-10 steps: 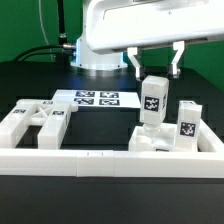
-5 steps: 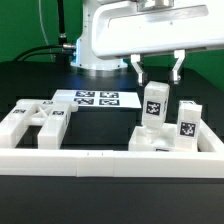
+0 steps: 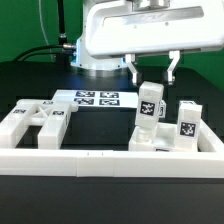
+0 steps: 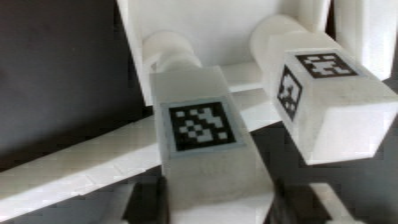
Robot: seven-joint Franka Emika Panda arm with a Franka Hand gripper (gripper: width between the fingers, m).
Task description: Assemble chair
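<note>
– Exterior view: claw [image 3: 154, 70] closed, holding upright chair leg [image 3: 150, 104], exterior view's right.
– Likely light, rigid, slick plastic; best pinched on flat sides near top.

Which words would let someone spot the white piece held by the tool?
Find the long white rail along the front, then look to the exterior view's right, where two upright tagged blocks stand. Pick the block held by the tool; unlike its neighbour farther right, it reaches higher and sits nearer the middle.
</note>
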